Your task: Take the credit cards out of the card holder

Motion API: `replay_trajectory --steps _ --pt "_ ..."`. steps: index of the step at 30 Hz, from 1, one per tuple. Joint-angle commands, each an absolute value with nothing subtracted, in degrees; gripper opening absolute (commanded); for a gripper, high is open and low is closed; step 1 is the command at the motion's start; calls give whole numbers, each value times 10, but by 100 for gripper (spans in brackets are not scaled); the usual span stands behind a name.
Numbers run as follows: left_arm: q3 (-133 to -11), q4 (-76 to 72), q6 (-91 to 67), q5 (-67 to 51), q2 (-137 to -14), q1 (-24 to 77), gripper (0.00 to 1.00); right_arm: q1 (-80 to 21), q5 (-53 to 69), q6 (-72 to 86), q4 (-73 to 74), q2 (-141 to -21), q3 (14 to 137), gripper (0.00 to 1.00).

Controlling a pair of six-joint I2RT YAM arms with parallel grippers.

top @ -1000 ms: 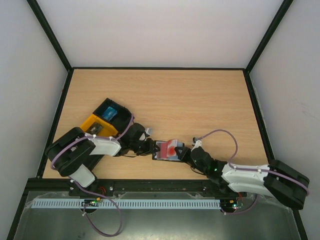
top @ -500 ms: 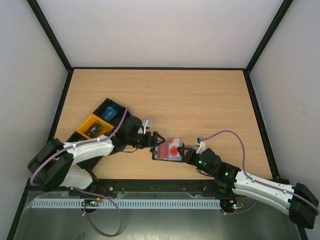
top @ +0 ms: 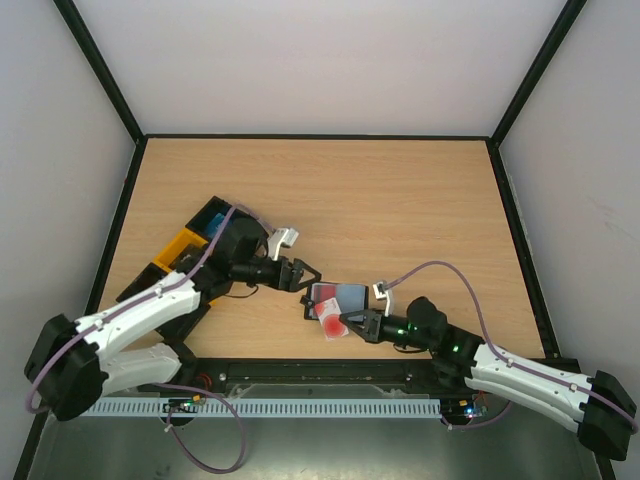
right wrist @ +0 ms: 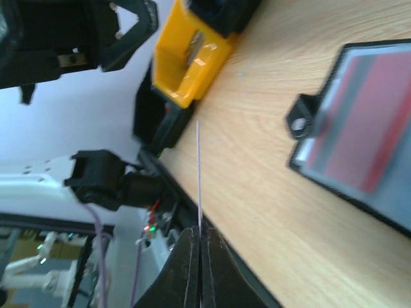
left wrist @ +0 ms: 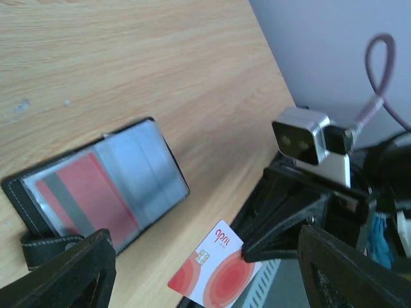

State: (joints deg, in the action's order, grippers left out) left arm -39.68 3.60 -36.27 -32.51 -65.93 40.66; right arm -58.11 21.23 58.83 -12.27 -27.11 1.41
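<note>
Right end effector clamped tight on a thin red-and-white card, edge-on between the tips. The card is now clear of the card holder; it was at the holder a second ago. Left end effector has let go and backed off: jaws wide, empty. Holder lies flat on the wood counter between both: black stitched case, translucent grey-blue pocket, second red card inside.

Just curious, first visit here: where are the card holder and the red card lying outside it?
card holder (left wrist: pixel 128 173): left wrist view, clear pocket panel.
red card (left wrist: pixel 215 269): left wrist view, printed face.
</note>
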Motion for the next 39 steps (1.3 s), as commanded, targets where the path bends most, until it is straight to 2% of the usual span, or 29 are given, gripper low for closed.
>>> replay_trajectory --steps 1,4,10,22,29,35,37,39 --pt "-401 117 -285 -380 -600 404 78 -579 316 577 -211 -271 34 2" --pt "-393 128 -276 -428 -577 401 77 -580 339 591 -246 -274 33 2" --pt "-368 125 -274 -484 -552 400 69 -579 375 633 -340 -292 22 2" --pt "-361 99 -285 -537 -571 400 43 -579 377 640 -353 -292 34 2" --pt "-349 73 -303 -553 -571 400 40 -580 359 638 -367 -304 41 2" --pt "-341 54 -315 -562 -572 400 20 -580 346 642 -378 -315 42 2" --pt "-342 55 -312 -561 -572 400 7 -579 344 642 -378 -316 41 2" --pt "-343 56 -312 -555 -572 400 3 -579 338 641 -372 -314 41 2"
